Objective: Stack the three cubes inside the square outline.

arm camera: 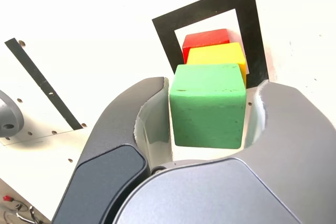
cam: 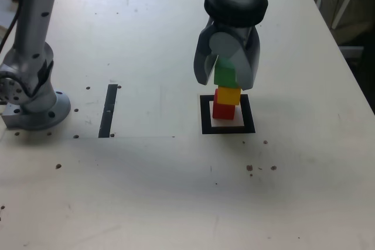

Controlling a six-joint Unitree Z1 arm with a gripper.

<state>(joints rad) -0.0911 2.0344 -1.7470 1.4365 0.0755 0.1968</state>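
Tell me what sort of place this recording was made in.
Likely a robotics lab bench: a pale table with small holes in its top, black tape markings including a square outline and a strip, and a robot base on the top.

You have a pale table with small dark holes, a narrow black strip, and perhaps a chair frame beyond.

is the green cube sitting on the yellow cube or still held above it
Touching. In the exterior view the matte green cube rests directly on the matte yellow cube, with no gap between their faces; the wrist view shows them stacked in line.
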